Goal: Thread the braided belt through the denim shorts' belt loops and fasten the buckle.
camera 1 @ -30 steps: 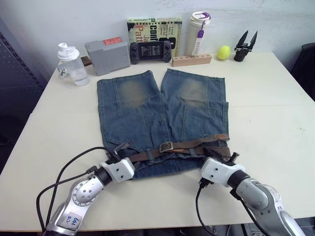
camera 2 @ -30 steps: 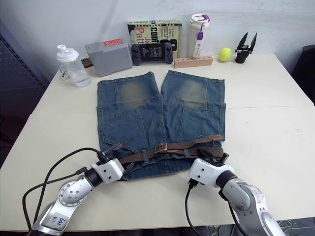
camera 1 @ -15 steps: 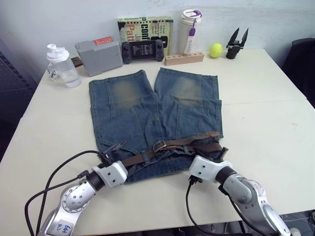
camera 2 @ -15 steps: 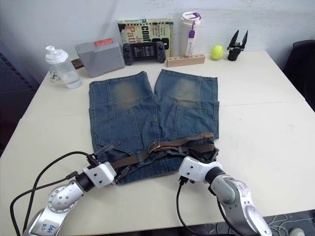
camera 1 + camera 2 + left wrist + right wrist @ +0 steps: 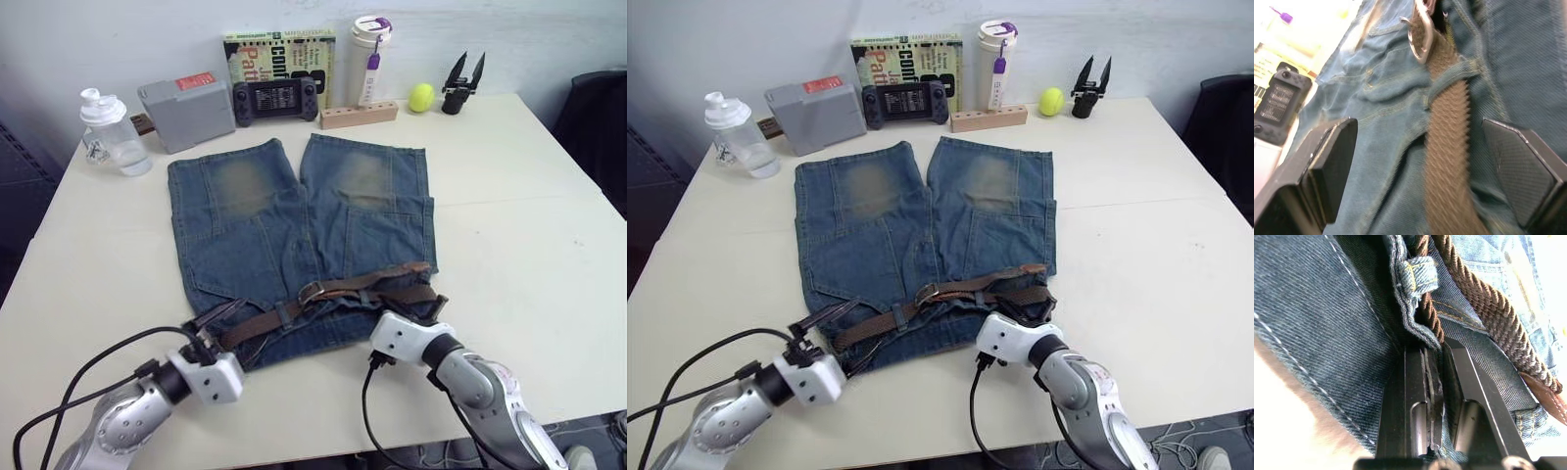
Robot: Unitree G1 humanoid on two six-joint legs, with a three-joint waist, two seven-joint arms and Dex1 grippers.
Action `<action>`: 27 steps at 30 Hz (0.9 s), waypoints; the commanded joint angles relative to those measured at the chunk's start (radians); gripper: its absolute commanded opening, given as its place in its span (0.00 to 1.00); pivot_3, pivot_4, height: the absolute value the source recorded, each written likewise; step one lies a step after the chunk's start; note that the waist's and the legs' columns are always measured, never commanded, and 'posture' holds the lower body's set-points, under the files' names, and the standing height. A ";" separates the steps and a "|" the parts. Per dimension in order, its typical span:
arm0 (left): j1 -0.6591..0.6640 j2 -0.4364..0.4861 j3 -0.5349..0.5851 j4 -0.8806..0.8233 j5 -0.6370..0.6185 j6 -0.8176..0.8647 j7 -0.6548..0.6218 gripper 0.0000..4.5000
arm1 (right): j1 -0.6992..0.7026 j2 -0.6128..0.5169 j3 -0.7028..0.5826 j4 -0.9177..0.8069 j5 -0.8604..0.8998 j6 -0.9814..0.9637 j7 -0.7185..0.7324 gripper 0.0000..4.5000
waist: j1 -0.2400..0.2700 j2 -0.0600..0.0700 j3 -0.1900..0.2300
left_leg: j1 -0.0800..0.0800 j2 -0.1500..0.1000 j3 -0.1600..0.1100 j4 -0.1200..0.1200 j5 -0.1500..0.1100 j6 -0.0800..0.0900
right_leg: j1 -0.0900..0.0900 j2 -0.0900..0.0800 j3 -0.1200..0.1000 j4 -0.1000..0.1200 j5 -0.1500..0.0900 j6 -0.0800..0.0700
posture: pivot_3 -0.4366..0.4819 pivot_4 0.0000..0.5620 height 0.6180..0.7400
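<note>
The right gripper [image 5: 1432,382] is pinched shut on the waistband edge of the shorts [image 5: 294,211], at their right corner, with a belt loop [image 5: 1418,276] and the belt [image 5: 1484,303] just beyond its tips. The left gripper [image 5: 223,323] stands wide open, holding nothing; in its wrist view its fingers [image 5: 1332,161] straddle the belt, which runs under another loop toward the buckle [image 5: 1420,36]. The shorts lie flat mid-table, waist toward the robot. The belt lies along the waistband, and its tan end [image 5: 416,266] rests near the right hip.

The step looks like finishing the threading or fastening. To do it well, I would keep the right pinch firm so the waistband stays taut, then close the left fingers on the strap itself, not the denim beneath, and pull along the waistband line so the loops do not bunch.
</note>
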 commanded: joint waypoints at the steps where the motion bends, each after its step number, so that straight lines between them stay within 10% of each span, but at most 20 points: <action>1: 0.019 0.010 0.047 -0.006 -0.049 -0.030 -0.016 1.00 | 0.015 0.017 0.038 -0.006 -0.008 -0.015 0.006 0.00 | 0.000 0.000 0.000 | 0.000 0.000 0.000 0.000 0.000 0.000 | 0.000 0.000 0.000 0.000 0.000 0.000 | 0.48 0.27 0.88; 16: -0.101 -0.036 -0.011 0.017 0.021 0.022 -0.032 1.00 | 0.011 0.034 0.035 0.006 -0.012 -0.014 0.002 0.00 | -0.002 -0.001 0.000 | 0.000 0.000 0.002 0.001 -0.001 0.001 | 0.000 0.001 -0.001 0.002 0.000 0.000 | 0.48 0.27 0.88; 27: -0.114 -0.036 -0.027 0.016 0.062 0.101 -0.053 0.07 | 0.001 0.038 0.036 0.007 -0.012 -0.009 0.005 0.00 | -0.001 -0.001 0.000 | 0.000 0.000 0.002 0.001 -0.001 0.001 | 0.000 0.001 -0.001 0.002 0.000 0.000 | 0.48 0.27 0.88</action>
